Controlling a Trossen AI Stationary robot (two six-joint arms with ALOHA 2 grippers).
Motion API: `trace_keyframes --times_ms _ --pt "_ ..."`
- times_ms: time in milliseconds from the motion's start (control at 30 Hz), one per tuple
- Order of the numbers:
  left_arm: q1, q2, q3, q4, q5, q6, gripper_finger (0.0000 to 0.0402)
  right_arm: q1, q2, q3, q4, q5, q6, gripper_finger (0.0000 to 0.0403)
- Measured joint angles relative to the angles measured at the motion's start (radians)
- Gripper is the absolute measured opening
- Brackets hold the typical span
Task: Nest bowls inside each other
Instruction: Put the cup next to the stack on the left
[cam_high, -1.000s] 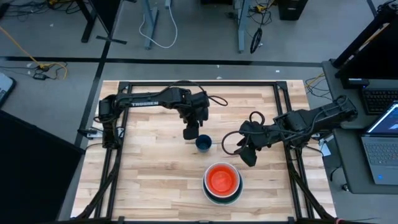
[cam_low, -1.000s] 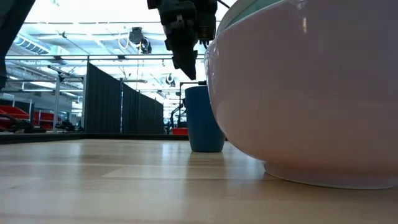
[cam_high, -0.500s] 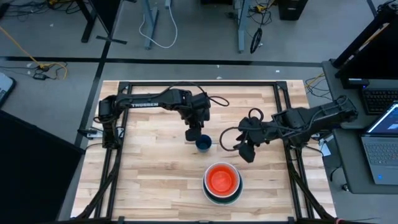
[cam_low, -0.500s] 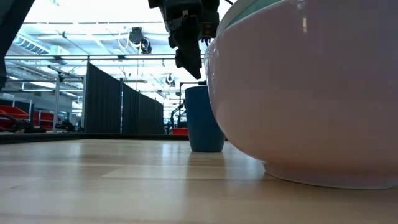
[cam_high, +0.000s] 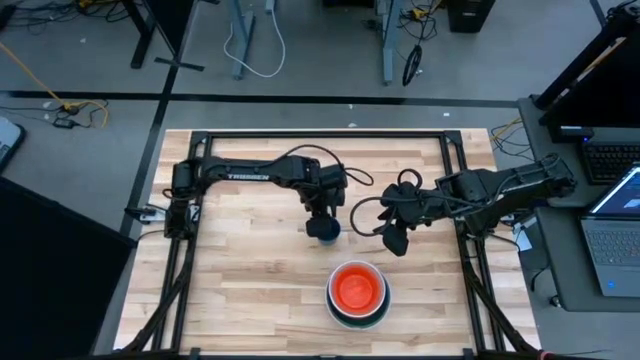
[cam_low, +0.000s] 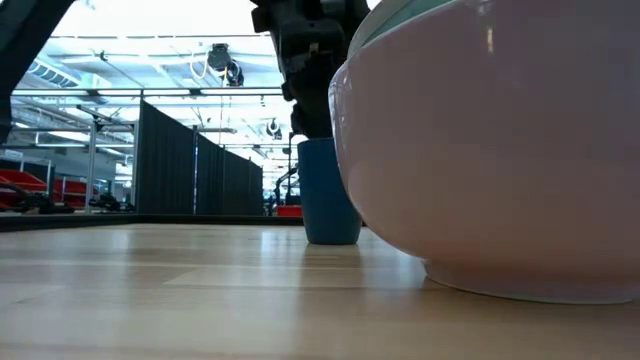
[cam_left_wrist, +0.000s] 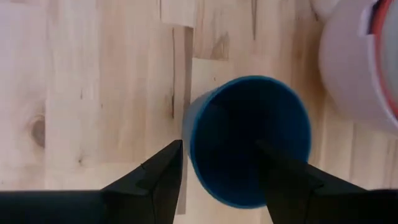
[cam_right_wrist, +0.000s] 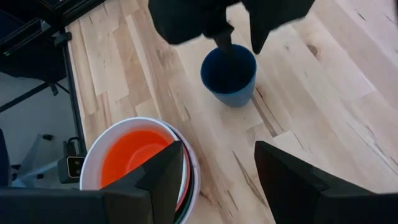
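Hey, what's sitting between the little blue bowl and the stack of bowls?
Nothing: in the high view only bare wooden table lies between the blue bowl and the stack; the right wrist view agrees.

Wooden table (cam_high: 240, 280), open laptop (cam_high: 612, 240) at right, white cable (cam_high: 252, 50) on grey floor (cam_high: 320, 50)

Left gripper (cam_high: 323, 212) now over blue bowl (cam_high: 326, 230)
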Motion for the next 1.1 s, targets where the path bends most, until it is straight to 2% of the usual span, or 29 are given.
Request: trace_keyframes --times_ms 100,300,467,633,700,800,1000,1100 --pt "-0.002 0.017 0.0 0.005 -0.044 0.0 0.0178 0.0 0.0 0.0 0.0 0.0 -0.003 0.0185" --pt "0.004 0.037 -0.007 0.018 -0.051 0.0 0.0162 0.0 0.0 0.0 -0.007 0.0 -0.011 0.0185" --pt "0.008 0.065 -0.01 0.003 -0.052 0.004 0.0107 0.0 0.0 0.0 -0.007 0.0 -0.026 0.0185" --pt "0.007 0.079 -0.009 0.011 -0.052 0.022 0.0028 0.0 0.0 0.0 -0.008 0.0 -0.041 0.0185" --pt "0.007 0.08 -0.009 0.003 -0.052 0.025 0.0008 -0.001 0.0 0.0 -0.007 0.0 -0.048 0.0185" --pt "0.008 0.08 -0.009 -0.013 -0.052 0.025 0.0003 -0.003 0.0 0.0 -0.007 0.0 -0.057 0.0185" --pt "-0.006 0.062 0.0 -0.209 -0.052 0.026 0.0001 -0.015 0.0 0.0 -0.007 0.0 -0.06 0.0185" --pt "-0.026 0.026 0.004 -0.234 -0.059 0.025 0.0001 -0.025 0.0 0.0 -0.008 0.0 -0.07 0.0185"
